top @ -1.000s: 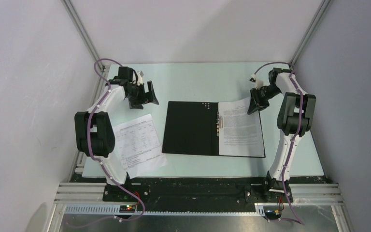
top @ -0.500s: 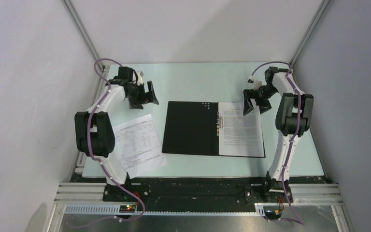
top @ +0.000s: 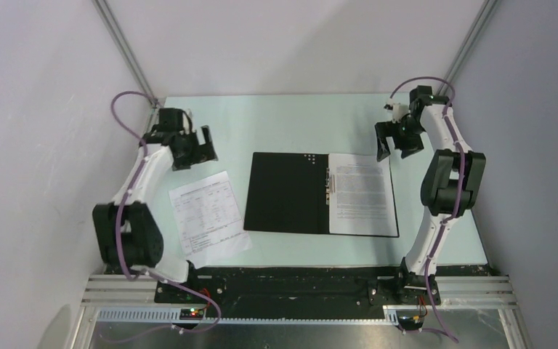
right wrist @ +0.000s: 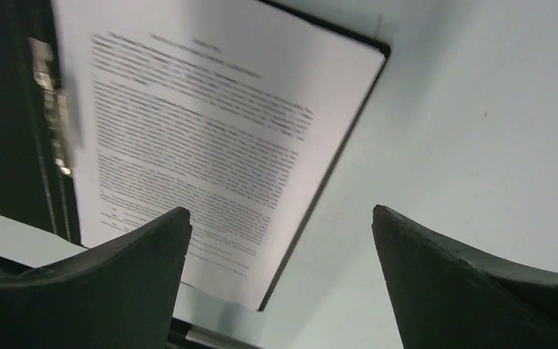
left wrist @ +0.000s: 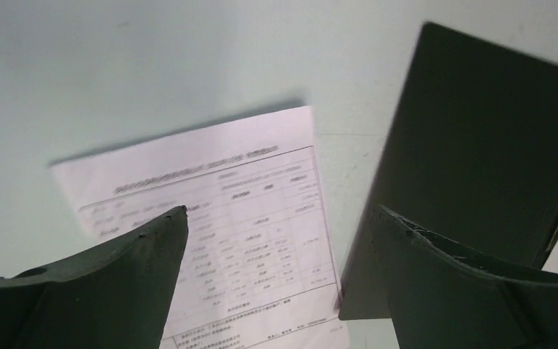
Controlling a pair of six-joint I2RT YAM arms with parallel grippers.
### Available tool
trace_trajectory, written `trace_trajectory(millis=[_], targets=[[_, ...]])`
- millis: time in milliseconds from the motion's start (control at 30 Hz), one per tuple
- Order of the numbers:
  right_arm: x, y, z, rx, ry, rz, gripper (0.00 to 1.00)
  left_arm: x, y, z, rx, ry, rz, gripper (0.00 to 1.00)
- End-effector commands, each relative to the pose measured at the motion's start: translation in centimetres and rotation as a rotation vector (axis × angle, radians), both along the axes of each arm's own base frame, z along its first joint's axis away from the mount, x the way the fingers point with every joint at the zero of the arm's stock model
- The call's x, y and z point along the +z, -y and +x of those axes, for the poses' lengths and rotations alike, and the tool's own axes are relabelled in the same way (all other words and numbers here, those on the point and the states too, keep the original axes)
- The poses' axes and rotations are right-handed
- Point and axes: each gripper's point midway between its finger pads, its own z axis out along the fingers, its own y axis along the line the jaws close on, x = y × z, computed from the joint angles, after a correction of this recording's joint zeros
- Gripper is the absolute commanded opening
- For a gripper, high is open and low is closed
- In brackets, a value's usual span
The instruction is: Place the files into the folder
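Note:
The folder (top: 287, 193) lies open in the middle of the table, black inside up, with a metal clip (top: 329, 185) along its spine. One of the files (top: 363, 195), a white text sheet, lies flat on the folder's right half. Another file (top: 209, 220), printed with tables, lies loose on the table left of the folder. My left gripper (top: 197, 150) hovers open beyond that loose sheet (left wrist: 218, 218), nothing between its fingers. My right gripper (top: 398, 145) hangs open above the far right corner of the filed sheet (right wrist: 203, 138), empty.
The pale green table (top: 298, 120) is bounded by white walls and slanted metal posts at the back corners. A black rail with the arm bases runs along the near edge (top: 298, 287).
My right gripper has opened and let go of the sheet's far right corner, which now lies flat, and has drawn back to the right. My left arm has swung a little left.

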Motion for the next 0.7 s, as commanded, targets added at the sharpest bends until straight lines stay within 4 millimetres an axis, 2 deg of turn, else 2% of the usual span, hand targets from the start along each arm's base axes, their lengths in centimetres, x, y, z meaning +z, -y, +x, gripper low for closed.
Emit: trace_trajectory(millis=[0, 133, 167, 233, 267, 300, 333, 467, 567, 667], targets=[[6.8, -4.3, 2.5, 0.146, 0.273, 0.084, 0.99, 2.1, -5.0, -3.3, 0.219, 0.068, 0.055, 1.00], [9.4, -13.1, 2.8, 0.292, 0.313, 0.257, 1.00, 0.1, -8.4, -6.4, 0.422, 0.013, 0.027, 1.00], [9.6, -15.7, 2.9, 0.311, 0.302, 0.304, 0.99, -0.9, -8.7, -7.1, 0.458, -0.015, 0.013, 1.00], [9.2, -19.4, 2.8, 0.341, 0.263, 0.397, 0.99, -2.2, -9.7, -8.3, 0.520, -0.054, -0.005, 1.00], [9.3, -21.6, 2.0, 0.386, 0.245, 0.450, 0.99, -2.5, -10.5, -8.8, 0.554, -0.064, -0.009, 1.00], [8.8, -22.8, 2.2, 0.405, 0.234, 0.471, 1.00, -3.1, -10.8, -9.4, 0.572, -0.080, -0.012, 1.00], [8.9, -24.7, 1.4, 0.455, 0.220, 0.507, 1.00, -3.2, -11.6, -9.8, 0.607, -0.079, -0.015, 1.00], [8.7, -30.4, 0.8, 0.594, 0.198, 0.619, 0.99, -4.4, -12.2, -10.7, 0.657, -0.114, -0.065, 1.00], [8.3, -34.1, 0.3, 0.643, 0.166, 0.708, 0.97, -5.6, -13.1, -10.1, 0.677, -0.133, -0.081, 1.00], [6.8, -38.3, -0.2, 0.646, 0.114, 0.773, 0.95, -5.8, -14.4, -9.5, 0.692, -0.126, -0.061, 0.99]])
